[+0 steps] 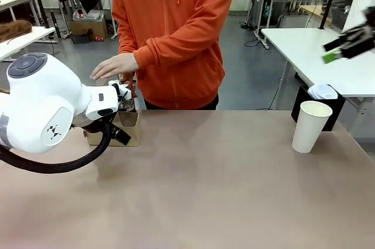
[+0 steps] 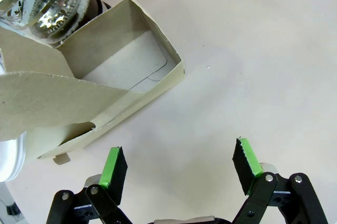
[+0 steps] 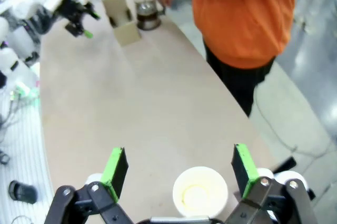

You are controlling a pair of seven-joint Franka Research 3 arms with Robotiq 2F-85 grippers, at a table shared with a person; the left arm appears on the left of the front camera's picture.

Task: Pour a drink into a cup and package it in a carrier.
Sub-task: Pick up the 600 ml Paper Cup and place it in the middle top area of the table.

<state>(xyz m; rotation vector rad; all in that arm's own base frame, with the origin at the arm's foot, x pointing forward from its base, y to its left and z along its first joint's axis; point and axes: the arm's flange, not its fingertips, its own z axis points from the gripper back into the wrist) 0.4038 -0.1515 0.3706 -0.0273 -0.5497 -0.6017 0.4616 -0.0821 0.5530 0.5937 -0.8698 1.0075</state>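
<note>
Saw the left gripper (image 2: 179,150) over bare table (image 2: 253,50), just near of the brown cardboard carrier (image 2: 121,71), jaws wide and holding nothing. Found the carrier at the far left, one pocket empty, with the glass pitcher (image 2: 50,2) just behind it and a person's hand (image 1: 114,66) above. Noted the right gripper (image 3: 179,151) raised over the white paper cup (image 3: 200,192), jaws wide, empty. Spotted that white paper cup upright and lidless at the right, beside a black box (image 1: 302,101).
</note>
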